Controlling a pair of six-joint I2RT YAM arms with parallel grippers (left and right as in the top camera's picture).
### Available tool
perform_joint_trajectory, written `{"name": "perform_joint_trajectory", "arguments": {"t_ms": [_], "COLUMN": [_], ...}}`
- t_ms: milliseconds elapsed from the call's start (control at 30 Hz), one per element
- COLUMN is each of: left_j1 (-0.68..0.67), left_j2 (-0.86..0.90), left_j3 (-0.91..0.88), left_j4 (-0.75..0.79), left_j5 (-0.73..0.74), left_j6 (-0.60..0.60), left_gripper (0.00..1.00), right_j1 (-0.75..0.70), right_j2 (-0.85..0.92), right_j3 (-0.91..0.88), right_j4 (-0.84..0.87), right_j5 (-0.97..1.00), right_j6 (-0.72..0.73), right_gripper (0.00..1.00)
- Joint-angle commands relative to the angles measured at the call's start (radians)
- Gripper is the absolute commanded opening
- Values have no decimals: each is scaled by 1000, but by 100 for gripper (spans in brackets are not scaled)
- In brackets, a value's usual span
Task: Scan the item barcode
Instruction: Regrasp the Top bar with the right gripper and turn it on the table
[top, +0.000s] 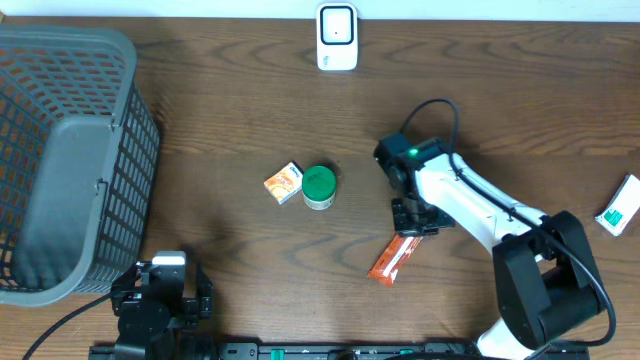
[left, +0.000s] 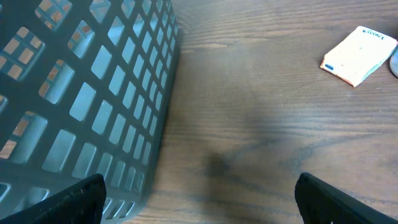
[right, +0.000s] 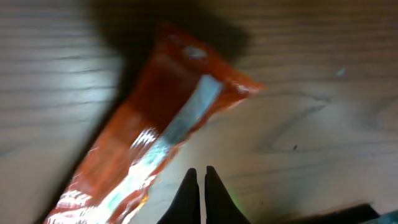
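An orange foil packet (top: 393, 260) lies flat on the wooden table, right of centre. In the right wrist view the packet (right: 149, 130) is blurred and runs diagonally to the left of my fingertips. My right gripper (top: 413, 223) hovers at the packet's upper end. Here the right gripper (right: 201, 169) is shut, its fingers pressed together with nothing between them, just beside the packet's edge. A white scanner (top: 337, 36) stands at the far middle of the table. My left gripper (top: 160, 295) rests at the near left; in its own view the left gripper (left: 200, 180) is wide open over bare wood.
A grey mesh basket (top: 60, 160) fills the left side, close to my left fingers (left: 81, 196). A small orange-and-white box (top: 284, 183) and a green-lidded tub (top: 319, 186) sit mid-table. A white and green packet (top: 620, 207) lies at the right edge.
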Motion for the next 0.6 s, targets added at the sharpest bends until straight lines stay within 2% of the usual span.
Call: {"name": "perform_joint_trajectory", "arguments": {"t_ms": [0, 200, 400, 500, 567], "left_j1": [4, 4, 4, 4, 4], "left_j2": [-2, -2, -2, -2, -2], "left_j3": [2, 2, 2, 2, 2], "left_j4": [0, 0, 0, 0, 0], "left_j5": [-2, -2, -2, -2, -2], "left_j6": [-13, -13, -13, -13, -13], "left_gripper": [95, 95, 95, 95, 95], "right_j1": [-61, -75, -75, -84, -95], "right_j2": [-8, -8, -8, -8, -8], "right_j3": [-63, -132, -157, -156, -156], "right_j4": [70, 216, 399, 515, 537], "right_j5": [-7, -24, -168, -275, -318], "right_j6": [28, 13, -43, -130, -137], "right_gripper": [1, 1, 1, 1, 2]}}
